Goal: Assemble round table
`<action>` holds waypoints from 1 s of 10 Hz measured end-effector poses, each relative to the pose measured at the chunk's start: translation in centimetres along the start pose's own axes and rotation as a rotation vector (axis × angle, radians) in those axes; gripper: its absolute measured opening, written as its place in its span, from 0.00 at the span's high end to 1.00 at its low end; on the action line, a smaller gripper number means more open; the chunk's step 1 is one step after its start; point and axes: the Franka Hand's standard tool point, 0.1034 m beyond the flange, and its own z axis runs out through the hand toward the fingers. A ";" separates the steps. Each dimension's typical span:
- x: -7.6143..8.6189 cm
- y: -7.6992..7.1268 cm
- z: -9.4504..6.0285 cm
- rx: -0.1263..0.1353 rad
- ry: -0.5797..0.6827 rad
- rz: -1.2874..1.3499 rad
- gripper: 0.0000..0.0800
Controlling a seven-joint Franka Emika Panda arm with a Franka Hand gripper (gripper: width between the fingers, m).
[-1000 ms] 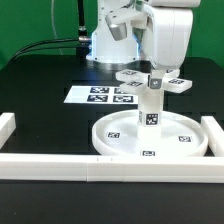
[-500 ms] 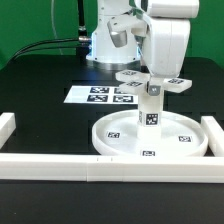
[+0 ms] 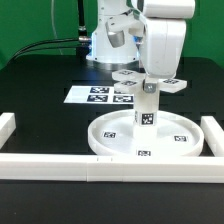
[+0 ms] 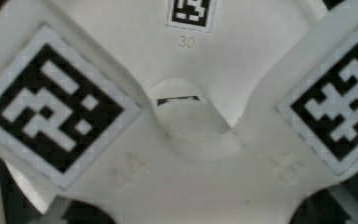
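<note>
The gripper (image 3: 148,78) is standing over the cross-shaped base (image 3: 146,80), which is sitting on top of the short cylinder leg (image 3: 146,112), and the leg is standing upright in the middle of the round disc (image 3: 150,140) near the front border bar (image 3: 110,166). Compared with a second ago, the disc, leg and base are all lying a little more toward the exterior view's left, and the arm is now still. I cannot tell if the fingers are apart or clamped. In the wrist view the base (image 4: 179,110) is filling the picture, and under one tag (image 4: 194,12) the number 30 is readable. The marker board (image 3: 98,95) is lying farther back.
</note>
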 end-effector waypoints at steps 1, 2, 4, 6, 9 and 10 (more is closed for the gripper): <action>-0.2 0.0 0.0 -0.001 0.001 0.036 0.44; -0.6 0.1 0.0 -0.003 0.001 0.130 0.44; -0.5 -0.2 0.1 -0.007 0.002 0.482 0.44; -0.2 -0.4 0.1 -0.002 0.004 0.783 0.43; -0.2 -0.4 0.1 0.000 0.003 0.977 0.43; -0.1 -0.4 0.1 0.000 0.004 1.048 0.43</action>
